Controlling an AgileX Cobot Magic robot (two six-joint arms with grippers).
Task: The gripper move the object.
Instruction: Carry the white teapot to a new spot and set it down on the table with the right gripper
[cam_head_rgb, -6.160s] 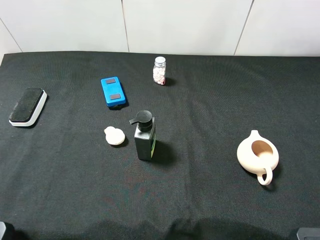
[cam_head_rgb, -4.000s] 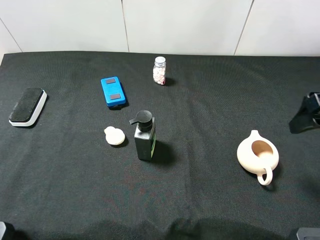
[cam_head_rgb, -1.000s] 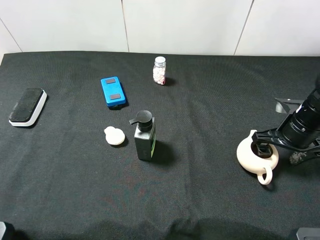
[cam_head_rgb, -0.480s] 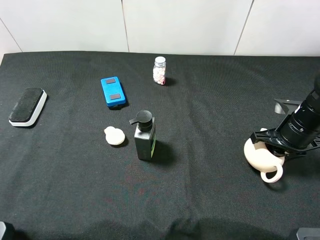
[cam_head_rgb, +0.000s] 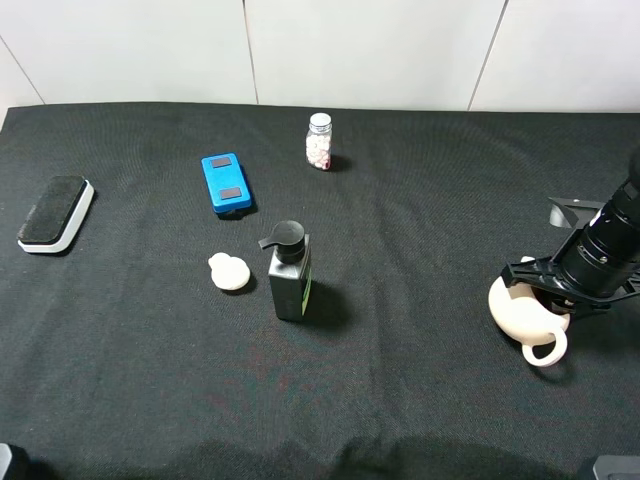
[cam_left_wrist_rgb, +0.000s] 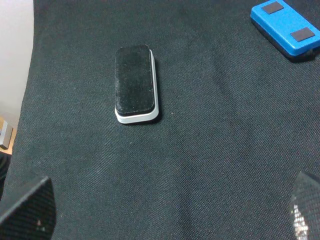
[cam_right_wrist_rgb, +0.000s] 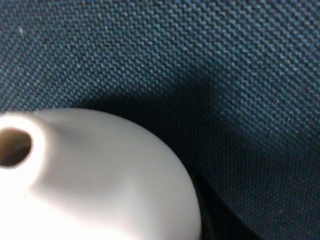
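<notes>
Two wrist cameras add what the high view lacks. The right wrist view is filled by the pot (cam_right_wrist_rgb: 100, 175) at close range, its small spout hole (cam_right_wrist_rgb: 14, 146) brownish inside and a dark shadow beside it on the cloth. The end effector itself is outside that picture. The left wrist view shows the left end effector (cam_left_wrist_rgb: 167, 212) spread wide, its two dark fingertips far apart, with the black-topped eraser (cam_left_wrist_rgb: 135, 85) and the blue box (cam_left_wrist_rgb: 286, 27) lying on the cloth beyond.

Only the high view shows the right end effector (cam_head_rgb: 545, 288). It sits on the pot's mouth near the right edge of the frame, apparently pinching the rim. The fingertips and the pot's inside are hidden. The pot is at the lower right of the black worktop (cam_head_rgb: 420, 200), its loop handle (cam_head_rgb: 547, 350) pointing to the lower right.

A small capped jar (cam_head_rgb: 319, 142) at upper centre holds pinkish-white pieces. A dark pump bottle (cam_head_rgb: 289, 275) stands mid-frame, with a cream disc (cam_head_rgb: 230, 272) just left of it.

Compared with one second ago, the pot lies a little further right and its handle has swung rightward. Nothing visibly differs from half a second ago.
</notes>
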